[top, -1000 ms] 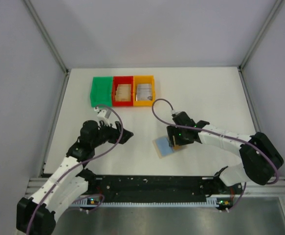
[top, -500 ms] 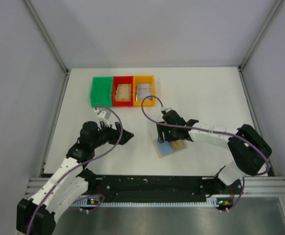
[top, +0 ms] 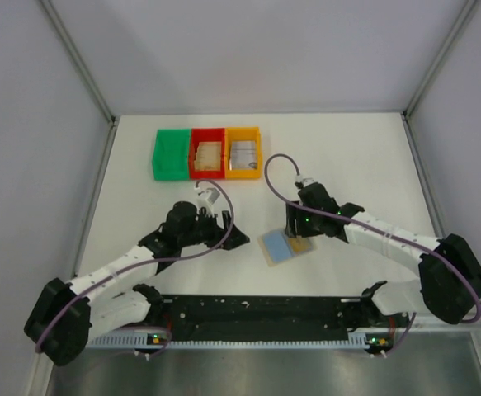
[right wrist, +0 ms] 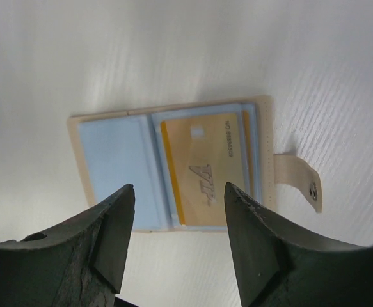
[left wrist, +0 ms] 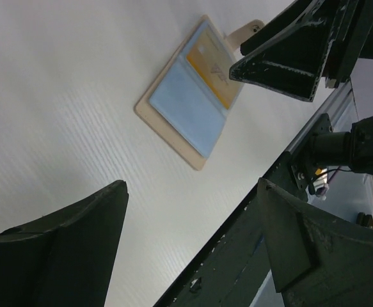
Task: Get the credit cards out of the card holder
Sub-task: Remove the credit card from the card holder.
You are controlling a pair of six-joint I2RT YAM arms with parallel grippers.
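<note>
- The white table (top: 347, 157) carries everything.
- The right gripper (right wrist: 178, 192) hangs just above the card holder, jaws apart and empty. The left gripper (left wrist: 191, 187) is also spread wide and empty, off to the holder's left.
- In a row at the far side stand a green bin (top: 171, 157), a red bin (top: 195, 157) with tan cards (top: 209, 153), and an orange bin (top: 257, 153) with grey cards (top: 242, 153).
- The card holder (right wrist: 116, 169) lies flat and opened out on the table, between the arms.
- A yellow card (right wrist: 205, 169) sits in its strap-side pocket.
</note>
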